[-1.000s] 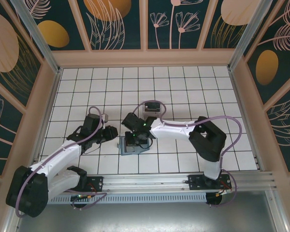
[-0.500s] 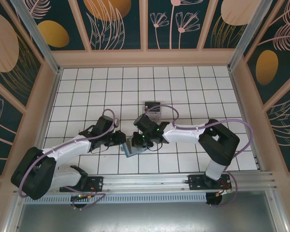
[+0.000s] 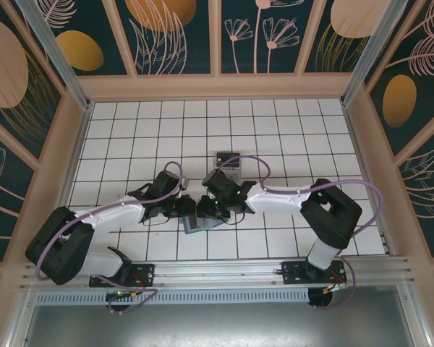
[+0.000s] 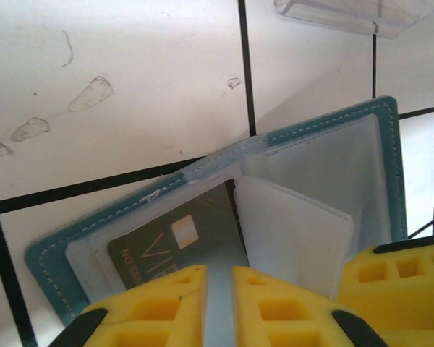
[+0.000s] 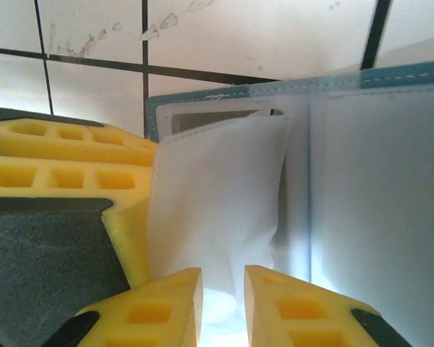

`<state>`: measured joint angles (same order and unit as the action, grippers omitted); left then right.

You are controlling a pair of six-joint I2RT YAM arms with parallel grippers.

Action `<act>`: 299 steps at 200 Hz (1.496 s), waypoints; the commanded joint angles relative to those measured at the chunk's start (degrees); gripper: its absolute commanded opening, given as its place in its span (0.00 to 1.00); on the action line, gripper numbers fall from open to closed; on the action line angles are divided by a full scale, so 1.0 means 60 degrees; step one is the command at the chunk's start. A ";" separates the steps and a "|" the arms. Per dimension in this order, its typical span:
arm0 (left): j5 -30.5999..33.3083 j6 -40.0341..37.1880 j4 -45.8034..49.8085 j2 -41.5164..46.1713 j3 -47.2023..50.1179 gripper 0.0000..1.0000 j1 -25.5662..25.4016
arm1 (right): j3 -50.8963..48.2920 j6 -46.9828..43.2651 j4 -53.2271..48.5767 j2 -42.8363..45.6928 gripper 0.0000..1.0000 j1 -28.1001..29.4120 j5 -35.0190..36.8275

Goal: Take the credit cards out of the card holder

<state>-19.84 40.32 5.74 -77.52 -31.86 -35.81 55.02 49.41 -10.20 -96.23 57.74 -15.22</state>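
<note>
Our left arm (image 3: 108,217) and right arm (image 3: 282,199) have white links and black joints — a lilac cable (image 3: 362,183) follows each, and the yellow fingers (image 4: 282,303) show square hollows.

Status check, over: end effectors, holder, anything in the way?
Left end effector nearly closed at holder edge, grip unclear. Right end effector slightly open around sleeve flap. Dark card in pocket. Nothing blocking.

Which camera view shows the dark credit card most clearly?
Left wrist: the dark card lies under a clear sleeve, chip and letters visible. Right wrist gives a grey sliver behind a pale flap. Top external: the card is just a small dark patch in the holder.
</note>
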 commanded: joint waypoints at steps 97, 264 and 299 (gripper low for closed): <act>-0.0194 0.0132 -0.0123 -0.0804 -0.0945 0.18 -0.0614 | -0.0260 -0.0442 -0.1408 0.2264 0.26 -0.1068 0.2089; 0.1341 0.0360 0.0463 -0.1498 -0.2029 0.21 -0.1707 | -0.0482 -0.0632 -0.0890 0.2494 0.28 -0.1227 0.1301; 0.2262 0.0593 0.1068 -0.0535 -0.1703 0.22 -0.1667 | -0.0327 -0.0787 -0.0349 0.1912 0.28 -0.1228 0.0374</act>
<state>-11.84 42.33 8.05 -84.99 -42.92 -45.89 52.71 46.37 -15.55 -82.26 50.65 -8.51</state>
